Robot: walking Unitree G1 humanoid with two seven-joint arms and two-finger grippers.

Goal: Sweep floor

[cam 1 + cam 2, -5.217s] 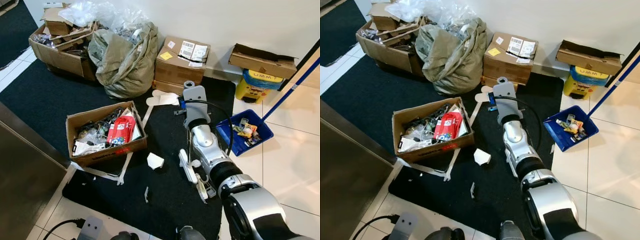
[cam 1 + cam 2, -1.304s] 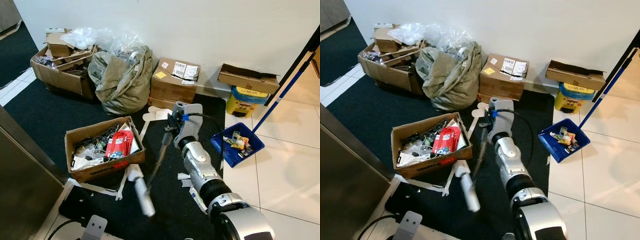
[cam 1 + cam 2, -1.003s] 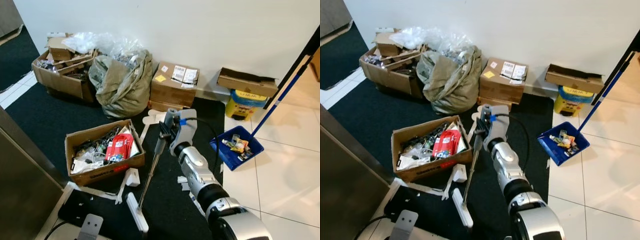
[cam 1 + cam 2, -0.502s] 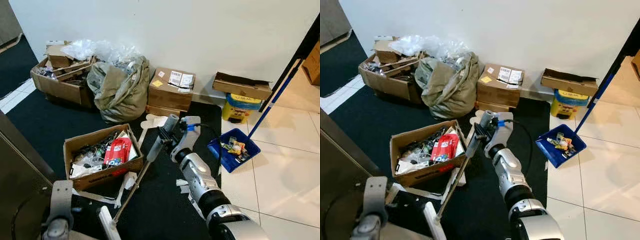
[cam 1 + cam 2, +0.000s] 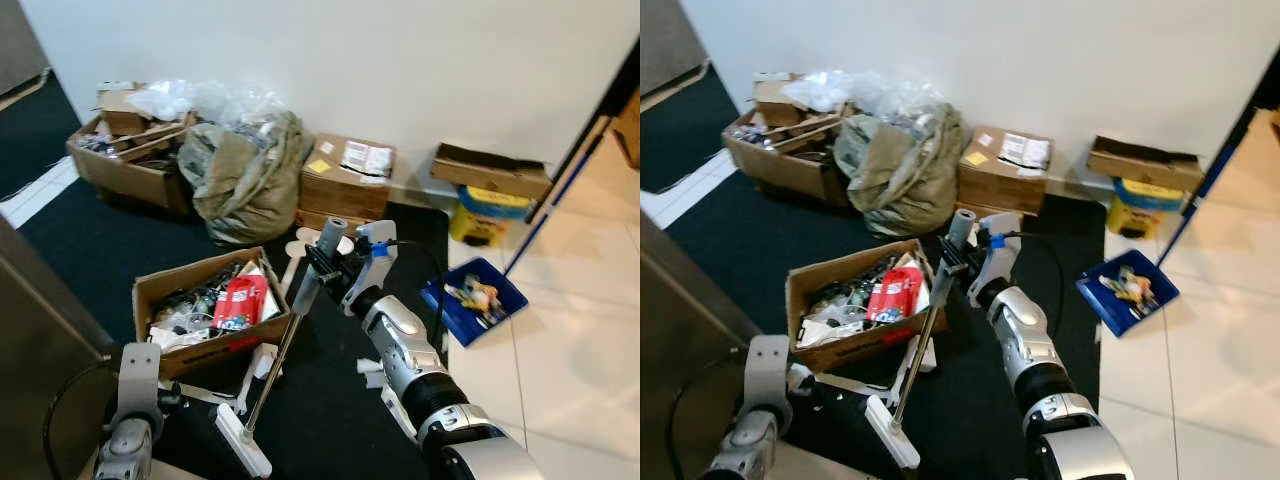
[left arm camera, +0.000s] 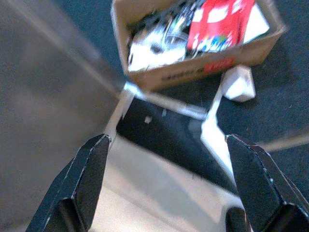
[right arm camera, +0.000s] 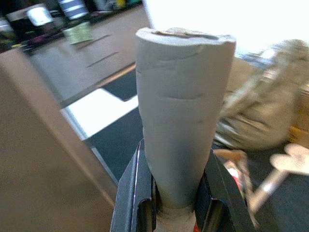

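My right gripper (image 5: 322, 264) is shut on the grey foam grip (image 7: 181, 121) at the top of a broom handle, above the black rug. The metal handle (image 5: 278, 350) slants down toward me and to my left. Its white head (image 5: 243, 441) rests on the rug near the front edge. White scraps lie on the rug: one (image 5: 265, 361) beside the open cardboard box and a few (image 5: 370, 368) under my right forearm. A blue dustpan (image 5: 440, 308) holding litter sits on the tiles to the right. My left gripper (image 6: 169, 188) hangs open over the rug's corner, holding nothing.
An open cardboard box (image 5: 215, 345) full of rubbish stands on the rug left of the broom. Along the wall are more boxes (image 5: 345, 180), a stuffed sack (image 5: 240, 175) and a yellow container (image 5: 480, 215). A dark cabinet (image 5: 40, 340) is at my left.
The broom was lifted from the rug by my right gripper and swung left. In the last half second its head slid slightly right, and my left arm rose further into view.
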